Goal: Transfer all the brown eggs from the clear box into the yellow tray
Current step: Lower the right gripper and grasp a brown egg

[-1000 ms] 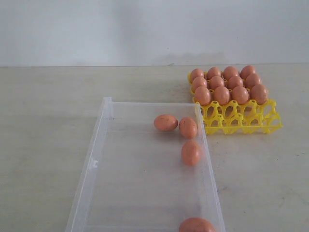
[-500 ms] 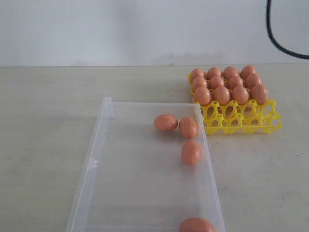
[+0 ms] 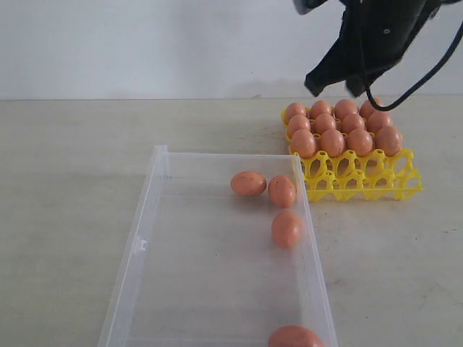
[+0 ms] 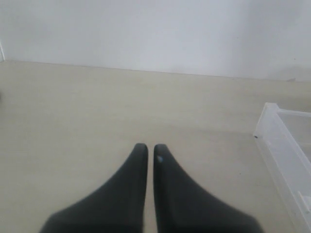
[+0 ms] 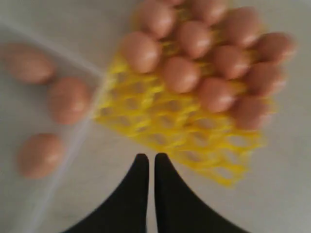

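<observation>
Several brown eggs lie loose in the clear box (image 3: 155,217): one (image 3: 248,183) beside another (image 3: 281,191), a third (image 3: 286,228) nearer, and one (image 3: 294,337) at the bottom edge. The yellow tray (image 3: 362,181) holds several eggs (image 3: 332,141) in its rear three rows, while its front two rows of cups are bare. My right arm (image 3: 369,36) hangs above the tray's back. The right gripper (image 5: 147,156) is shut and holds nothing, above the tray. My left gripper (image 4: 147,146) is shut and holds nothing, over bare table.
A black cable (image 3: 427,76) loops down from the right arm over the tray's far right. A corner of the clear box (image 4: 286,145) shows in the left wrist view. A pale wall (image 3: 145,43) stands behind the table.
The right arm has come into the exterior view from the top right and now hangs over the tray. Half a second ago only its cable showed. The eggs have not moved.
</observation>
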{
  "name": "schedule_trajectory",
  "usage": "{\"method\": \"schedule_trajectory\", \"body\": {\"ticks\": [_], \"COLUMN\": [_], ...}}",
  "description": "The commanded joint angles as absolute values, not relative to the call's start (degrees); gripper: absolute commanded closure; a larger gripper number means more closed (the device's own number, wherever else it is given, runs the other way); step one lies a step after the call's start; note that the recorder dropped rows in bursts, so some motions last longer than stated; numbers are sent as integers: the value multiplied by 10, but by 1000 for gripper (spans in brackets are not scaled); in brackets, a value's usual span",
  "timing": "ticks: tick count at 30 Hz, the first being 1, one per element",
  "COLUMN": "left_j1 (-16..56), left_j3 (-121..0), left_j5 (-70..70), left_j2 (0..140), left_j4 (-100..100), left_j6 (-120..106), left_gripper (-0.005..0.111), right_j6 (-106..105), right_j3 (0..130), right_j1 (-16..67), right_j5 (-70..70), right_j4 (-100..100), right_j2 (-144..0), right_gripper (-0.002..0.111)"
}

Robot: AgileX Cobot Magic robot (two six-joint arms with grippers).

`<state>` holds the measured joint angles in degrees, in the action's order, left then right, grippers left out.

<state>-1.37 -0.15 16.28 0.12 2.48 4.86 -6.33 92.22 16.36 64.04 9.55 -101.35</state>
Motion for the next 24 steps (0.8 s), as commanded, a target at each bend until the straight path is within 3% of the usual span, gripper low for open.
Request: {"method": "schedule_trajectory", "body": {"ticks": [1,17,20,24], "left_j1": [-16,-16,-16,-16], "left_j3": [0,0,0,0], "left_j5": [159,159,159,159], "left_j2": [0,0,0,0], "left_j4": [23,23,23,23], "left_j6": [47,47,47,47], "left_gripper": [103,103,103,103], "right_j6": [-175,-343,-377,-381], "right_j3": [964,945,922,867], "right_j1": [156,289,306,310], "right_j5": [677,700,700,700], "right_j4": [-160,-157,-147,-130], "right_j2": [-1037,-1125,-1125,-1125], "right_gripper": [109,107,96,69]}}
